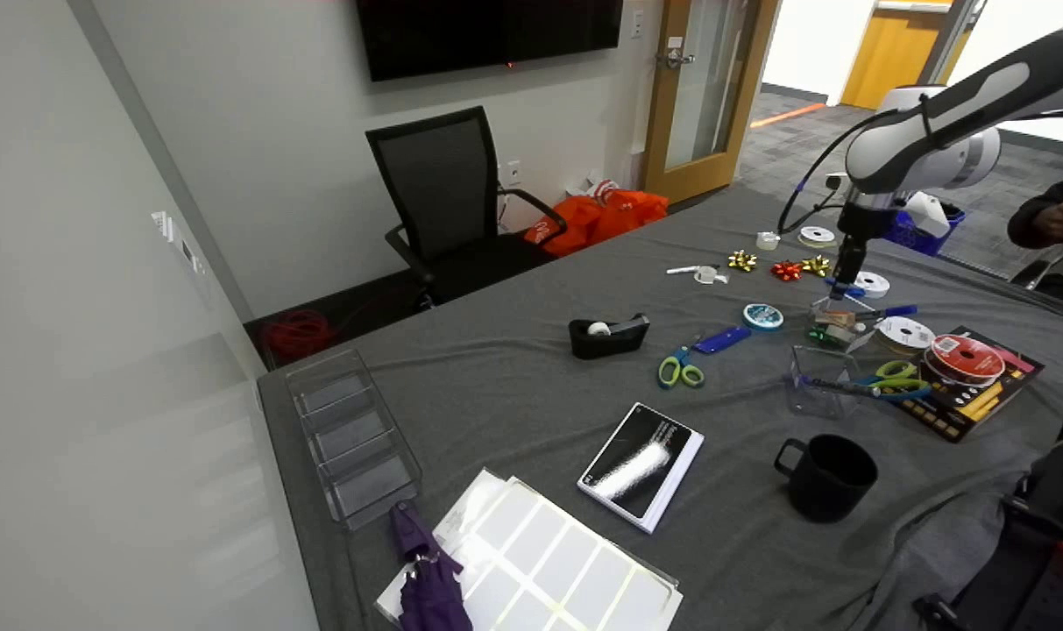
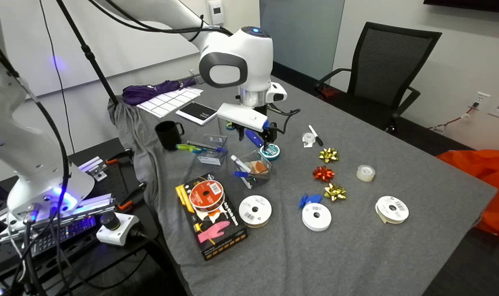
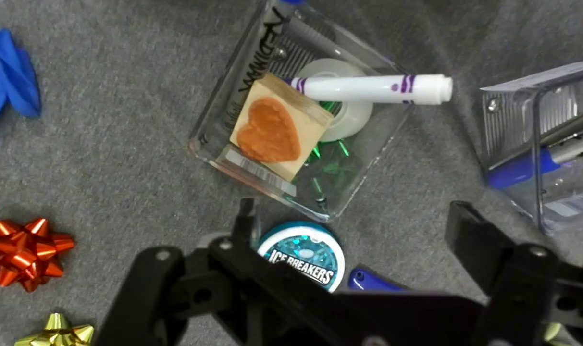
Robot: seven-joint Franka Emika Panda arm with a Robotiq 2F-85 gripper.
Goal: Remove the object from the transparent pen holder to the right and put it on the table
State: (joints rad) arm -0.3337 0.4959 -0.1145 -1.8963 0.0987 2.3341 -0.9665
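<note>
Gripper (image 3: 354,218) with jaws parted wide, near an Ice Breakers container (image 3: 305,252). Beside that on the table (image 3: 128,158), a clear holder (image 3: 361,166) with wooden block (image 3: 272,132) and marker (image 3: 363,89) — left of it in an exterior view, a second holder (image 2: 210,160) with blue-capped pen (image 3: 519,172).

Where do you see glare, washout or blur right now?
In an exterior view, white glare across the glossy black cover, hallway wall washed out; in an exterior view, blue glow on the arm's base; in the wrist view, claw dark and soft-edged, while lettering on the tin reads clearly.
</note>
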